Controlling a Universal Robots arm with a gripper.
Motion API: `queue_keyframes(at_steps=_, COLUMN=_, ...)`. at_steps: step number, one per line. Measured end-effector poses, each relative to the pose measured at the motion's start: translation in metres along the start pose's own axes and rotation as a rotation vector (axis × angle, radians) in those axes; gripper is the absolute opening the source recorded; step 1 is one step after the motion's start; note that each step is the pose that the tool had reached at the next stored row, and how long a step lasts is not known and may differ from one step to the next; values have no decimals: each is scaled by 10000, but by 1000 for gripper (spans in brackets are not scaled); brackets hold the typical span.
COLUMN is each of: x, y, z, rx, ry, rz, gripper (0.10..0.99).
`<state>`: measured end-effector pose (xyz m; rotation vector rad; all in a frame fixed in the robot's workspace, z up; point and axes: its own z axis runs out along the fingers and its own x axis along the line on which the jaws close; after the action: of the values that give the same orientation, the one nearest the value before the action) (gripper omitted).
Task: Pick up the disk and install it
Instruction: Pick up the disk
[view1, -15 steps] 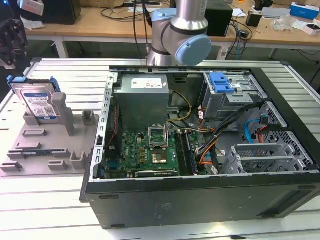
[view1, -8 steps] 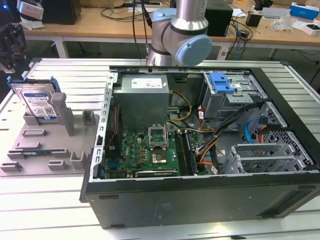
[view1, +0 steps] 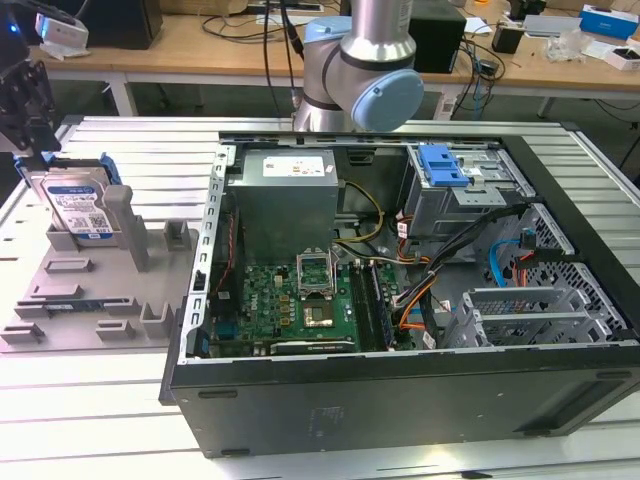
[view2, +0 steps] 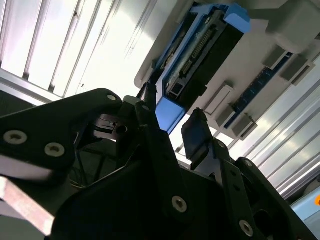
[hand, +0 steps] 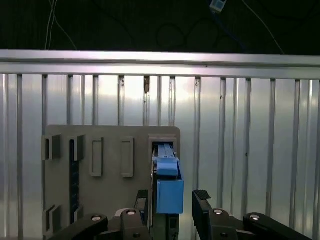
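Exterior view, taken from its left. The gripper (view1: 28, 135) hangs over the far end of the slotted aluminium counter (view1: 100, 430), directly above the disk (view1: 80, 205). The disk stands on edge in a slot of the grey holder plate (view1: 75, 300), with its label towards the camera and its blue carrier frame along the edges.

In the first wrist view the fingers (hand: 201, 201) are spread wide, one on each side of the disk's blue upper end. A clear gap shows at one finger. The other sits close to the frame, and contact cannot be confirmed. The second wrist view agrees: nothing is clamped.

Assessment: the disk is not yet picked up. It is judged rigid, dense for its size and sensitive to knocks. Its metal faces look smooth, and the plastic frame may give slightly. The soundest hold appears to be squarely across the two flat faces near the upper edge, so that it leaves the slot without tilting.

Towards the exterior view's right lies the open computer case (view1: 400, 400). It holds the grey power supply (view1: 285, 200) and, beyond that, the perforated drive cage (view1: 475, 200) with its blue latch (view1: 443, 165).
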<state>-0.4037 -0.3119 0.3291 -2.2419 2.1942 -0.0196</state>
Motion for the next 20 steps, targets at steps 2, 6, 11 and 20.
queue_keyframes(at_steps=2, x=0, y=13, z=39, rx=0, ry=-2, rz=-91, gripper=482)
queue_keyframes(at_steps=6, x=-1, y=20, z=91, rx=0, ry=-3, rz=-220, gripper=482)
queue_keyframes(at_steps=11, x=-2, y=21, z=161, rx=-14, ry=-4, rz=-338, gripper=482)
queue_keyframes(at_steps=20, x=-2, y=22, z=247, rx=-136, ry=-21, rz=-458, gripper=482)
